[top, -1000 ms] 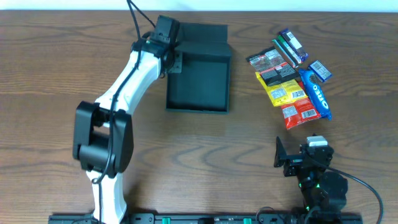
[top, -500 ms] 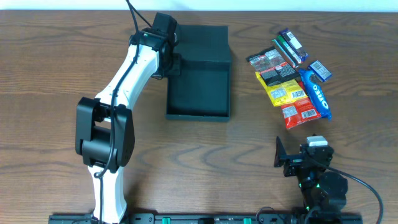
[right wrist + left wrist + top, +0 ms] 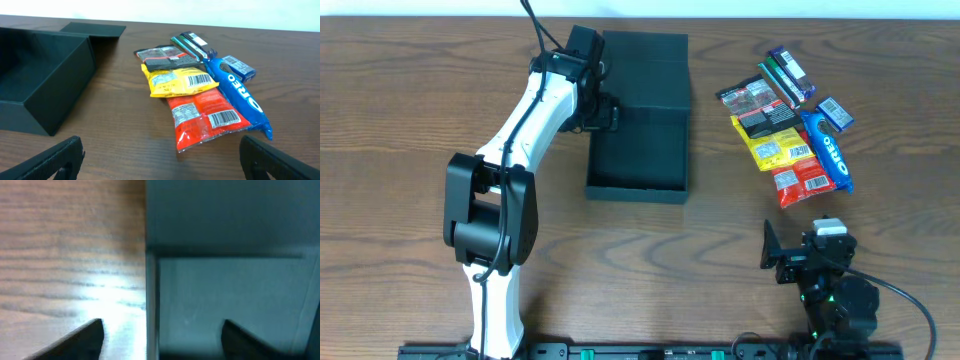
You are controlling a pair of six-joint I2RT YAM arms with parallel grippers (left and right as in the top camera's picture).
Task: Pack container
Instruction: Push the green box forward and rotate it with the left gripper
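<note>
The dark teal container (image 3: 638, 155) lies open on the table left of centre, its lid flap (image 3: 645, 68) folded back behind it. My left gripper (image 3: 604, 110) is at the container's left wall (image 3: 151, 305), open, with one finger (image 3: 85, 337) over the wood outside and the other (image 3: 242, 340) over the inside floor. My right gripper (image 3: 162, 160) is open near the front right of the table (image 3: 798, 250), with nothing between its fingers. The red packet (image 3: 207, 117) lies just ahead of it, with the container (image 3: 45, 70) off to its left.
Snack packets lie in a cluster at the back right: a blue Oreo pack (image 3: 828, 150), a red packet (image 3: 802, 180), a yellow one (image 3: 780, 148), darker packets (image 3: 750, 98) and small blue bars (image 3: 788, 65). The table's back edge runs just behind the lid.
My left gripper has gone from shut to open at the container's left wall. The container has slid a little toward the front and its lid flap shows more. The right arm has not moved.
</note>
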